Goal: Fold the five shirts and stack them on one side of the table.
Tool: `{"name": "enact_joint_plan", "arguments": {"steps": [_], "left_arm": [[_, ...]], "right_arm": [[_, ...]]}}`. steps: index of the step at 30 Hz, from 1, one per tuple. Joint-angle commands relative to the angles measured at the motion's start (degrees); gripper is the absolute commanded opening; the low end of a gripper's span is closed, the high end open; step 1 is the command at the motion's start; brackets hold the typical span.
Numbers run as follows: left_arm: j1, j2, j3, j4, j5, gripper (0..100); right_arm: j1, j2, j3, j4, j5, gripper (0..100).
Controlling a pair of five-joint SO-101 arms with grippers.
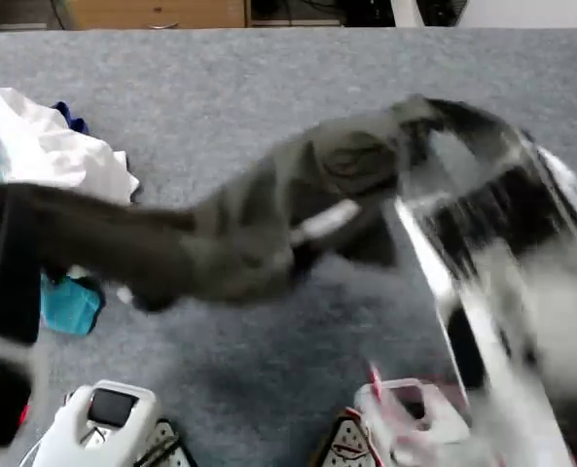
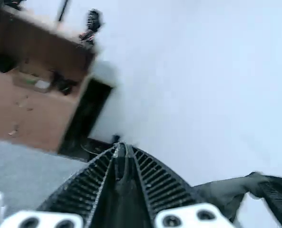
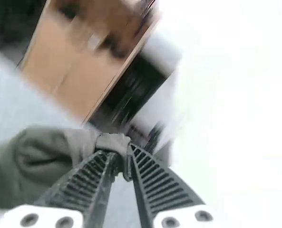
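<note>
Since each arm pinches one end, the grey shirt (image 1: 259,224) hangs stretched in the air over the table (image 1: 269,88), running from abt 9 o'clock to 2 o'clock in the high view. That's prob. to pull it flat before laying it down for a fold. Left gripper (image 2: 121,149): fingers closed to a narrow slit w/ dark cloth betw. them, which I judge to be the shirt's end. Right gripper (image 3: 122,154): fingers nipped on a bunched grey edge. Unfolded pile (image 1: 50,151) (white, teal, blue) sits at 9 o'clock. Open room: bare surface at 12 and centre, enough to spread the shirt. Arm bases (image 1: 108,418) crowd 6 o'clock, so lay it away from them. Risk: cloth snagging the pile.
</note>
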Motion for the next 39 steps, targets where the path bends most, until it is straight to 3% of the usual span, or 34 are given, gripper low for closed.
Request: {"name": "enact_joint_plan", "arguments": {"steps": [1,7,14,17,23,25,28,34,39], "left_arm": [[3.0,-1.3,-0.4,-1.8,-0.4,2],[3.4,-0.3,2.9,-1.9,-0.4,2],[2.2,6.0,28.1,-5.8,-0.4,2],[-4.5,8.9,42.2,-17.3,0.1,2],[-14.8,14.9,66.3,-48.1,-0.4,2],[-15.7,16.7,70.6,-52.9,-0.4,2],[-15.7,19.5,73.9,-54.5,-3.0,4],[-15.7,25.5,73.8,-54.1,-1.2,15],[-15.6,30.5,70.9,-47.2,-1.1,21]], "right_arm": [[1.4,-2.6,-7.7,-1.1,-0.3,1.2],[1.1,-0.2,-2.3,-4.6,-0.3,0.9],[1.3,11.0,19.1,-10.5,-0.3,0.9],[1.6,15.7,27.8,-15.7,-0.3,0.9],[6.1,24.9,44.7,-29.5,-0.5,0.9],[7.6,27.9,49.4,-33.1,-2.4,0.9],[11.0,32.0,54.2,-39.6,-4.7,0.9],[19.6,40.6,57.0,-49.3,-9.4,0.9],[21.9,49.2,57.2,-54.3,-10.3,0.9]]}}
